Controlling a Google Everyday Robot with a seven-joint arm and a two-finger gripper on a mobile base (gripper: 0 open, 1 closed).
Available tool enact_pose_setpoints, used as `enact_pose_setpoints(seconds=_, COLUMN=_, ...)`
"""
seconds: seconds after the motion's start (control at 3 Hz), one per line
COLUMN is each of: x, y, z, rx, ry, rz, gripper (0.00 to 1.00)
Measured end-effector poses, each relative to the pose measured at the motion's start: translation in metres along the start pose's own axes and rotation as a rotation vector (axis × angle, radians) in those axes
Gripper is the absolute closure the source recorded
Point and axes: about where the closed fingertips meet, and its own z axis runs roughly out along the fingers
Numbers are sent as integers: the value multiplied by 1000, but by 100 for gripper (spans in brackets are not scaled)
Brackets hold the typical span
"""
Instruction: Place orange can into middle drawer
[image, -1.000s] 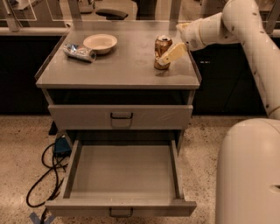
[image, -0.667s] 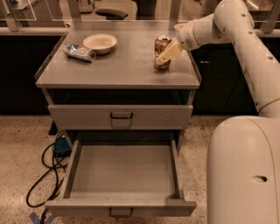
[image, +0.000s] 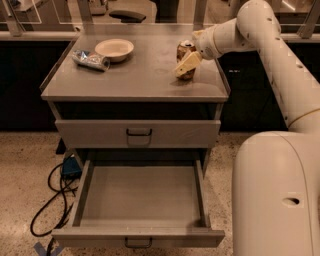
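The orange can (image: 185, 51) stands upright on the right part of the grey cabinet top (image: 135, 75). My gripper (image: 184, 65) is right at the can, reaching in from the right, with its pale tip lying across the can's front and lower half. The can rests on the top surface. The middle drawer (image: 140, 197) is pulled out wide open below, with a bare grey floor and a dark loop handle (image: 138, 243) on its front.
A pale bowl (image: 114, 49) and a shiny silver-and-blue tube-shaped item (image: 90, 59) lie on the left of the top. A shut drawer (image: 138, 133) sits above the open one. A blue box and black cables (image: 60, 185) lie on the floor at left. My white arm and base fill the right side.
The gripper stays at the can, which has not moved on the top. My arm and base take up more of the right side.
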Motion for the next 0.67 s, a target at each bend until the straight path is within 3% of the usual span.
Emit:
enact_pose_setpoints(seconds=0.33, x=0, y=0, z=0, rx=0, ry=0, rz=0, gripper=0)
enact_pose_setpoints(seconds=0.67, x=0, y=0, z=0, rx=0, ry=0, rz=0, gripper=19)
